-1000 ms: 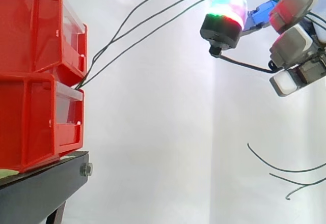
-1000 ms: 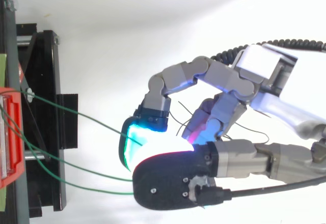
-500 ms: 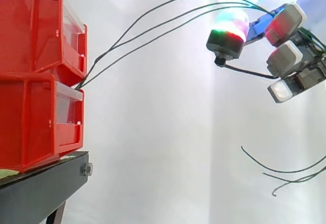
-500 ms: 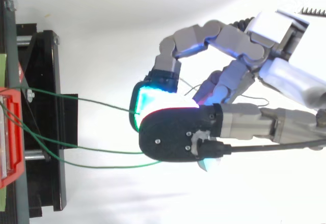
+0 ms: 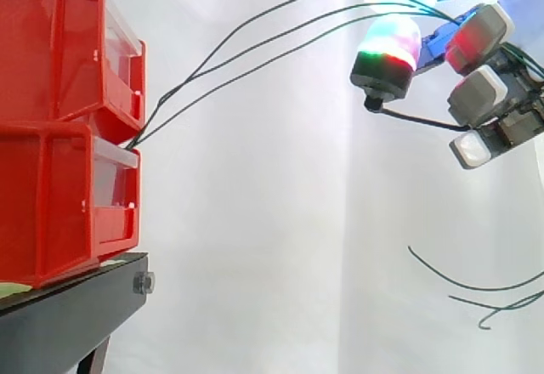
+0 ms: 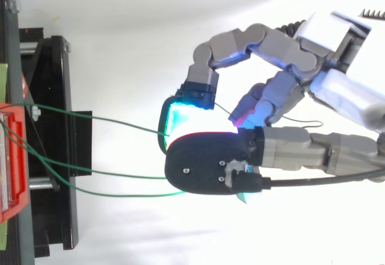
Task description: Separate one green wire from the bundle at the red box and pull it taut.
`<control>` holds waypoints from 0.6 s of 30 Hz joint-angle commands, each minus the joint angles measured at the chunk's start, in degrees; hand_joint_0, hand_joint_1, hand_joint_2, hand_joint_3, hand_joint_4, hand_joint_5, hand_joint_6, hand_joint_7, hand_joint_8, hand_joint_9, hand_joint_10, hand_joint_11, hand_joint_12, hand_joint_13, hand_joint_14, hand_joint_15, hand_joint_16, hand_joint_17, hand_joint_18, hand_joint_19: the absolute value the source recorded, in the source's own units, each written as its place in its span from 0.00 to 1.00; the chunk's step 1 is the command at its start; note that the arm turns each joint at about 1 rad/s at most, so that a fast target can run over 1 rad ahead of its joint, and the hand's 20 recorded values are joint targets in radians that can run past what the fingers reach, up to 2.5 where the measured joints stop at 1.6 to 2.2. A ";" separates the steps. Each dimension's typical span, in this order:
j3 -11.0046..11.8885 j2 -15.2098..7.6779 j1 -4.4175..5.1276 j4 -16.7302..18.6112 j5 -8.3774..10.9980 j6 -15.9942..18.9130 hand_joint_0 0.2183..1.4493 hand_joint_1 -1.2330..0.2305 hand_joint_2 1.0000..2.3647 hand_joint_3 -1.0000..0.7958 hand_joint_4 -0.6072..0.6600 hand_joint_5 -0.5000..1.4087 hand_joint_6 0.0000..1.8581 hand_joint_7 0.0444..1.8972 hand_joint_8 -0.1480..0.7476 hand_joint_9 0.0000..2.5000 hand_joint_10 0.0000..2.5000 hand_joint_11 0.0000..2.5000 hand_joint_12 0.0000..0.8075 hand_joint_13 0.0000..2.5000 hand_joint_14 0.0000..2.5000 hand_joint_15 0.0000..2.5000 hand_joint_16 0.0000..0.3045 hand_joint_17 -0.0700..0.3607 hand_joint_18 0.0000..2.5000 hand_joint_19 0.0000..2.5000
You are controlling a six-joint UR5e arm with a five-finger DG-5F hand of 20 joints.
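Red bins (image 5: 59,127) sit stacked on the black stand (image 5: 68,319) at the left, and the green wires (image 5: 161,104) leave from the seam between them, bunched close together there. From above, you can see them fan out on the way right: a lone wire (image 6: 114,121) runs apart from the other two (image 6: 108,174) and enters the pinch where the curled fingers (image 6: 201,87) meet the thumb of the hand (image 6: 289,156). So the fingers are closed on that wire; the pair passes beneath the thumb pad, and you cannot tell whether it is caught too. That is your main risk: pull now and all three may tighten together, since in the side view all of them arc upward with slack. A thin wire can also slide out between the pads if your pull is sharp. Pull too hard and you may drag the bins or tear the wire from its root. Watch the loose ends (image 5: 463,288) hanging at lower right, which could snag
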 commanded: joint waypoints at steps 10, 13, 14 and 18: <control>0.02 -0.05 0.71 0.16 0.36 -0.30 0.24 0.43 0.00 0.28 0.57 0.20 0.47 0.54 0.47 0.58 0.01 0.37 0.43 0.47 0.01 0.34 0.14 0.39 0.34 0.29; 0.02 -0.05 0.80 0.16 0.36 -0.30 0.27 0.37 0.00 0.28 0.56 0.19 0.47 0.55 0.47 0.58 0.01 0.37 0.42 0.47 0.01 0.34 0.14 0.38 0.33 0.29; 0.02 -0.05 0.80 0.16 0.36 -0.30 0.29 0.36 0.00 0.30 0.56 0.20 0.47 0.55 0.46 0.58 0.01 0.37 0.41 0.47 0.01 0.34 0.13 0.38 0.33 0.29; 0.02 -0.05 0.80 0.16 0.36 -0.30 0.30 0.33 0.01 0.36 0.54 0.20 0.47 0.56 0.46 0.59 0.01 0.37 0.41 0.47 0.01 0.34 0.13 0.37 0.33 0.29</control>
